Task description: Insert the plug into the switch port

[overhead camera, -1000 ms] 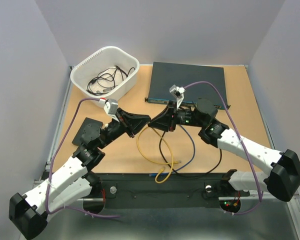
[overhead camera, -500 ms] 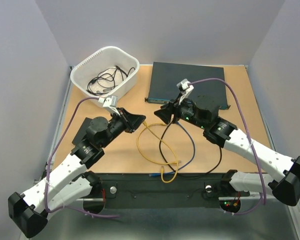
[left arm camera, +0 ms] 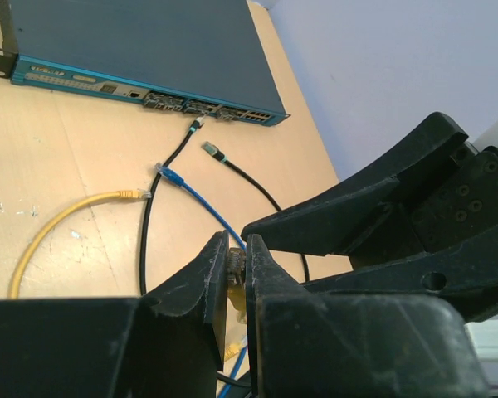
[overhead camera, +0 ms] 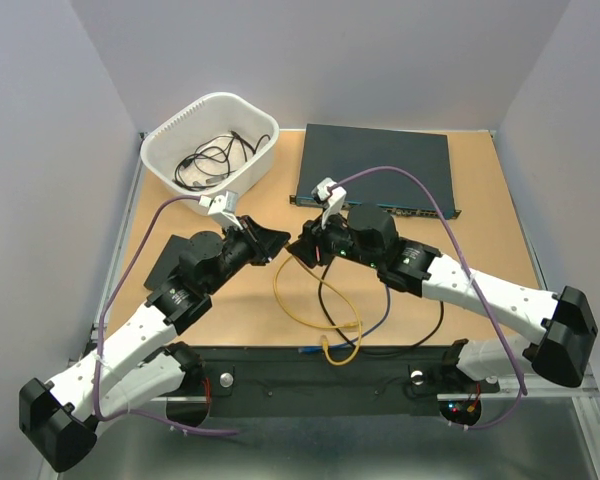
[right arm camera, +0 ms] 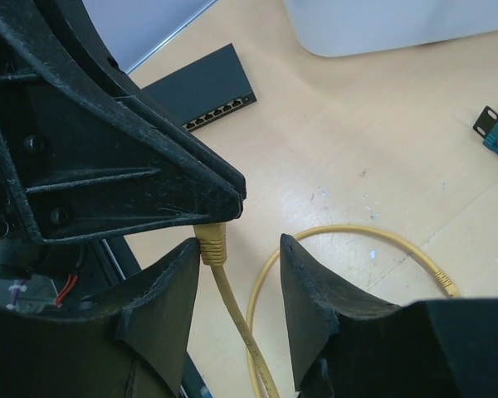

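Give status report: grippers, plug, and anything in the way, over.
Left gripper shut on yellow plug. Right gripper open, astride yellow cable below plug. Small black switch apart, plug not yet in. Left arm overhangs switch.

table (overhead camera: 500, 180) tan, pale-flecked | plug (right arm camera: 212, 242) yellow, on yellow cable (left arm camera: 58, 220) | blue cable (left arm camera: 201, 201) | black cable (left arm camera: 247, 180) | far unit (overhead camera: 375, 160) dark slate, teal front | left switch box (right arm camera: 201, 87) black | far-left basket (overhead camera: 242, 172) white, slotted rim
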